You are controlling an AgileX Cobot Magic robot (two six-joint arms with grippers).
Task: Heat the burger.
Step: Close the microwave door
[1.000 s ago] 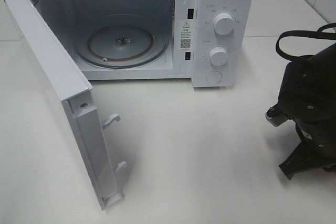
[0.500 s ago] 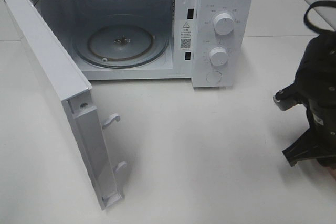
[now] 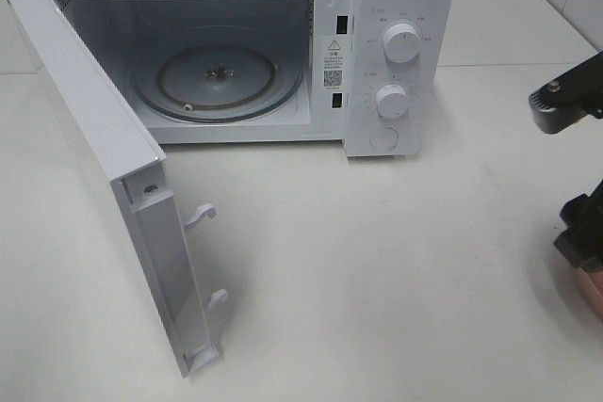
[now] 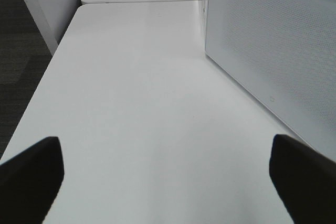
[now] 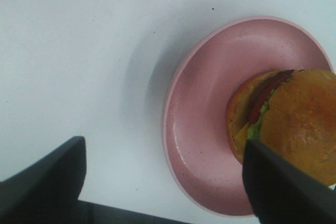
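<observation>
Microwave [image 3: 236,54]: white, standing at the back of the table in the high view, cavity open to the front.
Door [image 3: 104,176]: swung wide on the left side, edge-on to the camera, two latch hooks showing on its inner edge; its perforated panel fills one side of the left wrist view [image 4: 273,51].
Turntable [image 3: 219,80]: round glass tray inside the cavity, nothing on it.
Knobs [image 3: 402,43]: two white dials stacked on the control panel, a round button below them.
Burger [image 5: 286,116]: on the pink plate [image 5: 205,124], set toward one side of it, bun top tilted so lettuce, tomato and a cheese edge show; partly covered by one finger of the right gripper.
Right gripper [image 5: 163,182]: fingers spread apart above the plate, one over bare table, the other overlapping the burger; holding nothing. In the high view dark parts of the arm [image 3: 570,101] show at the right edge.
Left gripper [image 4: 168,177]: fingers wide apart, empty, low over the table beside the open door.
Table [image 3: 377,270]: plain white, glossy, a seam running across it behind the microwave.
Room: dark floor past the table edge in the left wrist view; pale tiled wall at the high view's corner.
Hard to make out: the plate appears in the high view only as a pinkish sliver at the right edge; the burger itself cannot be seen there.
</observation>
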